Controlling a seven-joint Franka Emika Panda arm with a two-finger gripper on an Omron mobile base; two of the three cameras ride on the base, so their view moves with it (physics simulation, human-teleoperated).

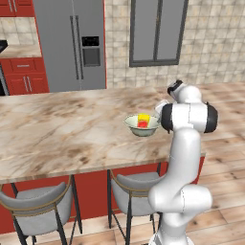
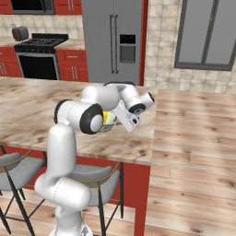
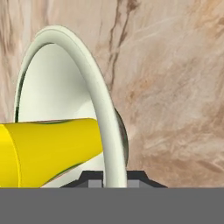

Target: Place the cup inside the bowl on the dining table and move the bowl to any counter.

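Small yellow cylindrical cup [image 1: 143, 119] sits inside wide pale green-white bowl [image 1: 141, 126]. Gripper [image 3: 114, 181] clamped on bowl's rim, above beige-brown marble dining table [image 1: 57, 129].

Counter top: from my left base view, the marble counter [image 1: 57, 129] lies bare to the left of the bowl [image 1: 142, 125].
Bowl interior: I see the yellow cup [image 1: 143, 119] taking up its middle.
Near edge: two grey stools [image 1: 40, 203] stand tucked beneath the counter.
Right side: my own arm crowds the bowl.
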